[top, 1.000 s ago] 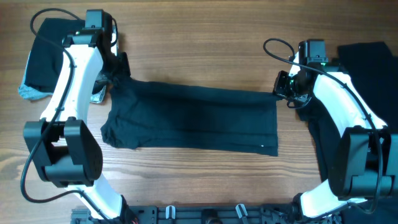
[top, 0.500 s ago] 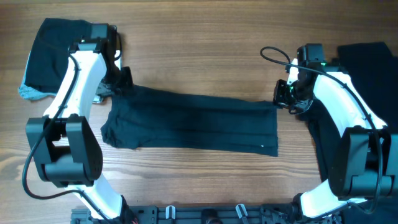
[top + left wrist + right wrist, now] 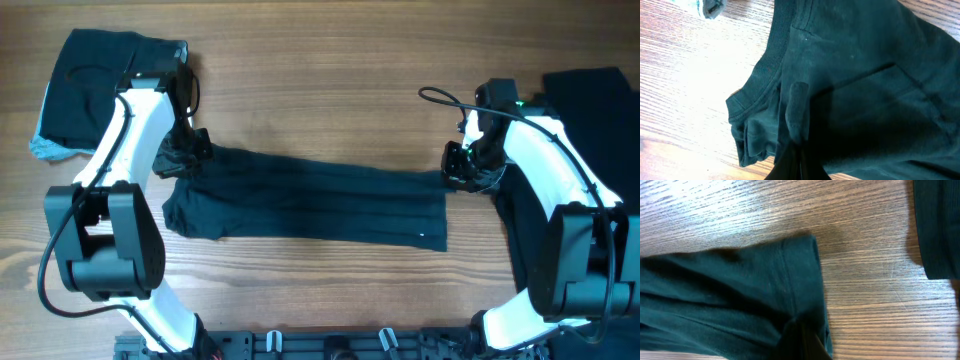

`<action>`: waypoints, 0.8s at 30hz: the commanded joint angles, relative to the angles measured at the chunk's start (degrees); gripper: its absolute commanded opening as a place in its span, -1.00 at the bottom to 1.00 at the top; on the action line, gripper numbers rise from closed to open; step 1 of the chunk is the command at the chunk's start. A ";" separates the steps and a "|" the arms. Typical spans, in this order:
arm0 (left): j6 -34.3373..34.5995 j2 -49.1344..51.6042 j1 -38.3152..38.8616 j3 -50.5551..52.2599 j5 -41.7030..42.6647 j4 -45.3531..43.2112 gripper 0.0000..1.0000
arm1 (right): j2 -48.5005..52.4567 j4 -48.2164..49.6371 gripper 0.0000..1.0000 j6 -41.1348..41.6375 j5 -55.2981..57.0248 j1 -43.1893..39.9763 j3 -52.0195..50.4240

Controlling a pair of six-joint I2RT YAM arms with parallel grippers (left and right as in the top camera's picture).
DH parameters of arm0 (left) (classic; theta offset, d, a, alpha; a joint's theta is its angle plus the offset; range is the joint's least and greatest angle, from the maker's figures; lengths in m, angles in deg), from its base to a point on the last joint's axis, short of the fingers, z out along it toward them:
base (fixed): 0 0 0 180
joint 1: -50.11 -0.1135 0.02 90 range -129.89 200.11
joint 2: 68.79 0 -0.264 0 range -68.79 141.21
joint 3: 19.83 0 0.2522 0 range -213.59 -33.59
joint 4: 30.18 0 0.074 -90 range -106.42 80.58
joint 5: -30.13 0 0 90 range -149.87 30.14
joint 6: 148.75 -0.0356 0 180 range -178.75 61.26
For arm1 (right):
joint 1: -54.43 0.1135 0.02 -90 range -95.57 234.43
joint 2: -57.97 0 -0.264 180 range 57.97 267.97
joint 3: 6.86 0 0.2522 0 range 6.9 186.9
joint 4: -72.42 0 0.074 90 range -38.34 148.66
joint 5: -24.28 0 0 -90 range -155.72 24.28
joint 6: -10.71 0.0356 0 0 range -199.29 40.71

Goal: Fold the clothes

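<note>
A dark navy T-shirt (image 3: pixel 310 200) lies folded into a long band across the middle of the wooden table, with a small white logo (image 3: pixel 421 237) near its front right corner. My left gripper (image 3: pixel 181 152) is shut on the shirt's back left corner by the collar (image 3: pixel 771 60); the cloth bunches there. My right gripper (image 3: pixel 459 167) is shut on the shirt's back right corner, at the hem (image 3: pixel 805 275). In both wrist views the fingertips are buried in dark cloth.
A stack of folded dark shirts (image 3: pixel 85 70) with a pale grey-blue garment (image 3: pixel 45 148) under it lies at the back left. More dark clothes (image 3: pixel 590 100) lie at the right edge, under my right arm. Bare wood surrounds the shirt.
Both grippers have pulled the shirt's back edge toward the front of the table, narrowing the band. The left corner now bunches under my left gripper.
</note>
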 commanded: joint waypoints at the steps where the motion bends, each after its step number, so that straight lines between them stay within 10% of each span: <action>1: 1.14 -0.98 -0.11 0.46 -1.20 0.17 -0.68 | -0.68 0.17 -0.23 0.17 1.68 0.09 -0.74; 4: 0.48 -1.07 -0.11 -0.26 -1.16 -2.47 0.19 | -0.68 2.82 -0.03 3.74 4.44 0.09 -0.74; 16: -3.89 -4.68 3.48 -3.58 9.40 -3.32 0.15 | -0.55 4.83 0.34 -3.10 -11.91 -6.58 -9.44; 24: -3.87 -4.68 5.16 -3.58 9.42 -6.91 0.20 | -0.55 22.05 0.16 0.81 -21.22 -6.45 -25.24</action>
